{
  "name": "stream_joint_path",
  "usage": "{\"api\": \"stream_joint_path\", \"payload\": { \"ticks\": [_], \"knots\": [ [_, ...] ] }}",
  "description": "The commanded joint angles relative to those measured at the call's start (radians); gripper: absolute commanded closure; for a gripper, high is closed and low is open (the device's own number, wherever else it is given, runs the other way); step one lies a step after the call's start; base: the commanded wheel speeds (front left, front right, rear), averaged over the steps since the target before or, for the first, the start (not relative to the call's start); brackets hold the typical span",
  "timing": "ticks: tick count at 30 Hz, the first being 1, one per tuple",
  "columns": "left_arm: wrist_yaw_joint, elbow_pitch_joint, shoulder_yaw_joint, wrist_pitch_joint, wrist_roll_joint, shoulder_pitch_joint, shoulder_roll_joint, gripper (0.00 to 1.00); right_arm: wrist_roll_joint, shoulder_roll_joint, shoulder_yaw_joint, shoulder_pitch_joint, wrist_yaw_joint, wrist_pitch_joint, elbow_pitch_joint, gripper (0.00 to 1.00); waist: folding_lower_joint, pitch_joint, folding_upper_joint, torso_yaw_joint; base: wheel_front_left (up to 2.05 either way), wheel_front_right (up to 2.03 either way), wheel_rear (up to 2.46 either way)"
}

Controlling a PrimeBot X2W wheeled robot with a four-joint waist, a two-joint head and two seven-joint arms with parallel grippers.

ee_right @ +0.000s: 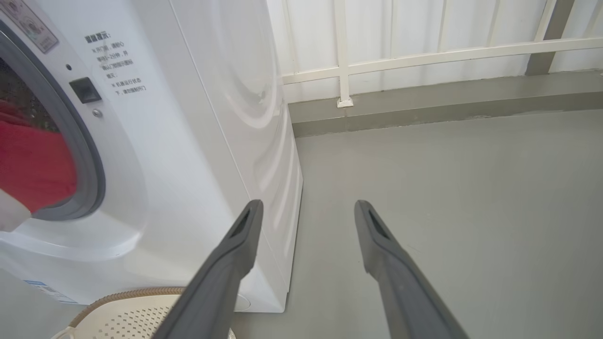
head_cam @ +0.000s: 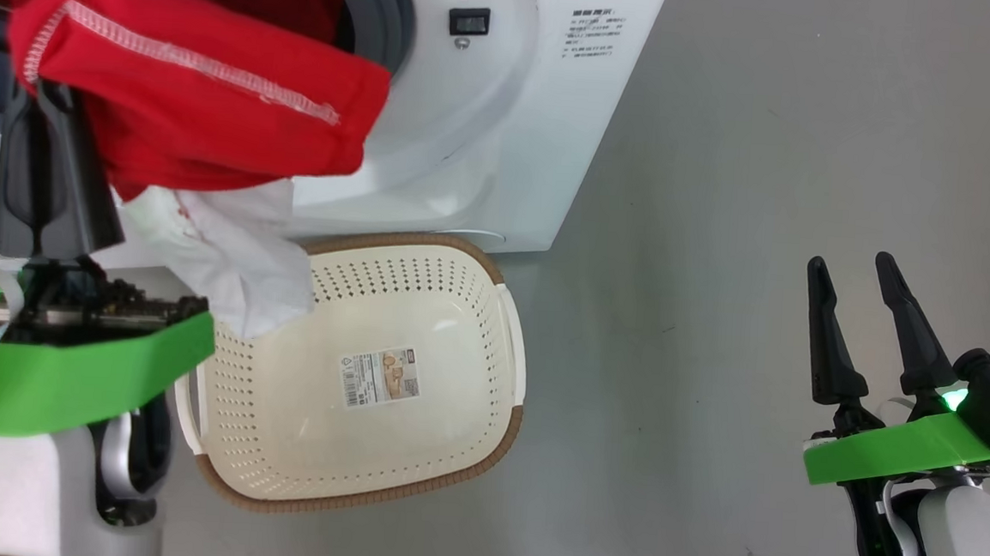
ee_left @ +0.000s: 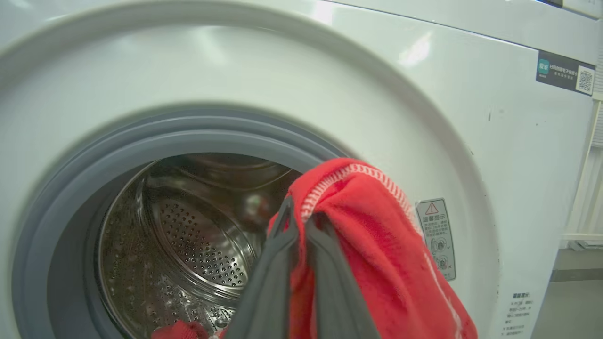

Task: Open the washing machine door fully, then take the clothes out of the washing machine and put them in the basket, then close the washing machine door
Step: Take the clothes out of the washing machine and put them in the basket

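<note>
My left gripper (ee_left: 301,214) is shut on the clothes (ee_left: 377,254), a bright red garment with white stitching, just outside the washing machine (ee_left: 424,94) opening. In the head view the red clothes (head_cam: 197,96) drape over the left fingers (head_cam: 46,173), and a white cloth (head_cam: 230,253) hangs from them over the far left corner of the basket (head_cam: 411,240). A small red piece (ee_left: 179,329) lies at the drum's front edge. My right gripper (head_cam: 850,264) stands open and holds nothing, low at the right. A dark strip at the head view's left edge may be the washing machine door; I cannot tell.
The cream basket stands on the grey floor (head_cam: 769,157) right before the washing machine (head_cam: 503,141), with only a paper label (head_cam: 379,377) inside. In the right wrist view a white railing (ee_right: 424,56) and a low kerb run behind the machine's side (ee_right: 254,94).
</note>
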Motion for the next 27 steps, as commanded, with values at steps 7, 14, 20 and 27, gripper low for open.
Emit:
{"api": "stream_joint_path", "payload": {
  "ticks": [7,14,20,27],
  "knots": [
    [0.028,0.026,-0.011,-0.005,-0.022,0.049,0.026,1.00,-0.006,-0.013,0.024,0.007,0.006,-0.006,-0.024,0.00,0.0000,0.009,0.0000,-0.003,0.00,0.00,0.00],
    [0.026,0.181,-0.017,-0.005,-0.059,0.066,0.026,1.00,-0.004,-0.010,0.029,-0.008,0.006,-0.006,-0.026,0.00,0.0000,0.034,0.0000,-0.010,0.00,0.00,0.00],
    [0.002,0.335,-0.023,-0.005,-0.067,0.051,0.026,1.00,-0.003,-0.004,0.031,-0.025,0.006,-0.006,-0.031,0.00,0.0000,0.071,0.0000,-0.016,0.00,0.00,0.00],
    [-0.015,0.513,-0.030,-0.005,-0.046,-0.007,0.026,0.98,-0.001,0.004,0.035,-0.052,0.006,-0.006,-0.037,0.00,0.0000,0.118,0.0000,-0.032,0.00,0.00,0.00]
  ]
}}
